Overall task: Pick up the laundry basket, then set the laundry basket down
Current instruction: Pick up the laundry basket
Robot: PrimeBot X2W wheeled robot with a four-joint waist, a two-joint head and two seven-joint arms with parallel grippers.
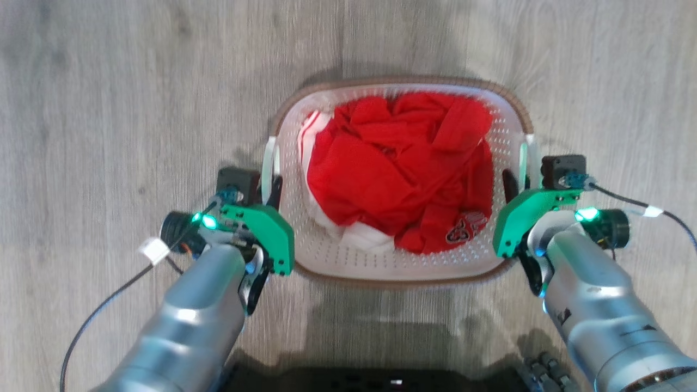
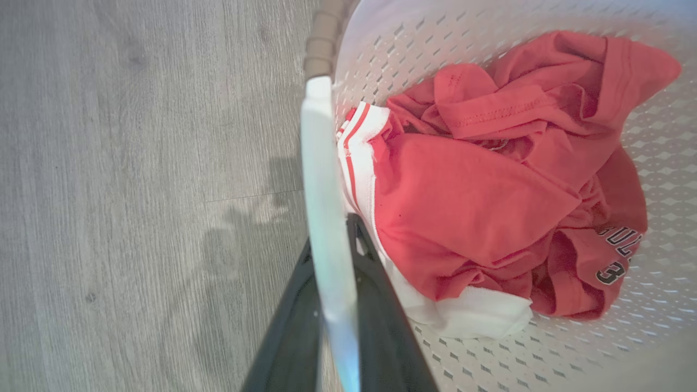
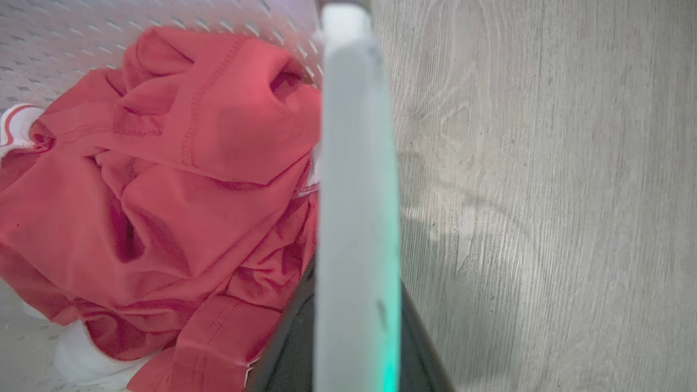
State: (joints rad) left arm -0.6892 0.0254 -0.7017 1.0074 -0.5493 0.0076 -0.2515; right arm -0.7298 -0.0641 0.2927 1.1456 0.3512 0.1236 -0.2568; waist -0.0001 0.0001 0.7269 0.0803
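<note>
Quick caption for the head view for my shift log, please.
Left gripper and right gripper grip opposite sides of the laundry basket, red clothing inside, over grey wood floor.

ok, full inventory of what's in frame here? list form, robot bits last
laundry basket: one, white perforated with brown rim, centre of head view
handles: two, white, one on each side of the basket
clothing: crumpled heap, red with white trim, inside the basket; piece count unclear
floor: grey wood-look, around the basket
left gripper: one, dark fingers, green housing, astride the left handle
right gripper: one, same colours, astride the right handle
forearms: two, silver, lower corners
cables: black, one per wrist
</note>
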